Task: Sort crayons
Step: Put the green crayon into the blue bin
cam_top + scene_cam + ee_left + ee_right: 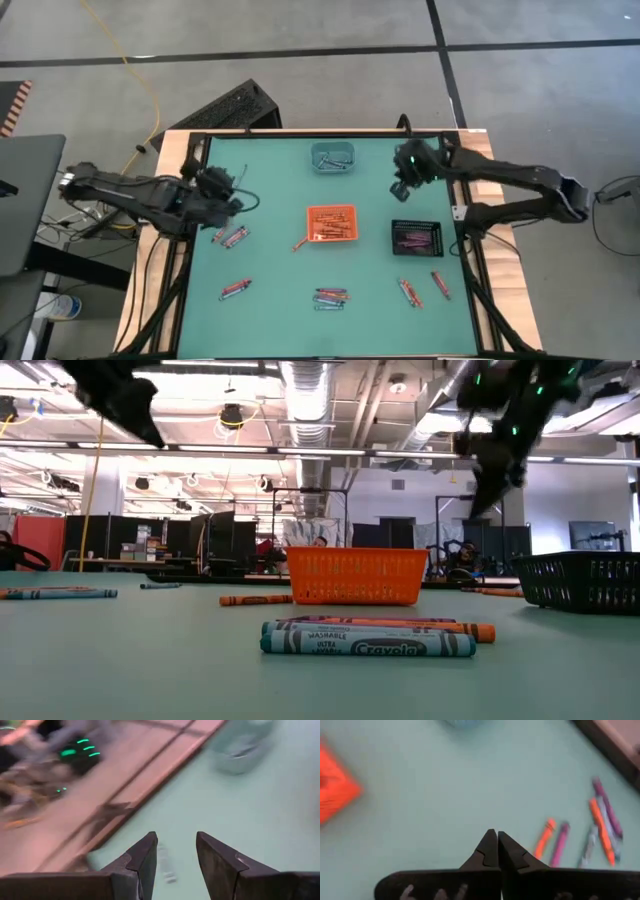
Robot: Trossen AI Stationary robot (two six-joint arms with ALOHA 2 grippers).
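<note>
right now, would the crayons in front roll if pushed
Probably. The front crayons look round and lie flat on the smooth mat, so a sideways nudge would likely roll them. They look stiff and light, and their paper wrappers should give some grip.

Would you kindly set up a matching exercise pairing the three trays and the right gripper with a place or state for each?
Things:
1. orange tray
2. teal tray
3. black tray
4. right gripper

Places or states:
A. at the table's far edge
B. shut, holding nothing
C. in the table's middle
D. on the right side, holding purple-pink crayons

Pairs: 1-C, 2-A, 3-D, 4-B
</note>
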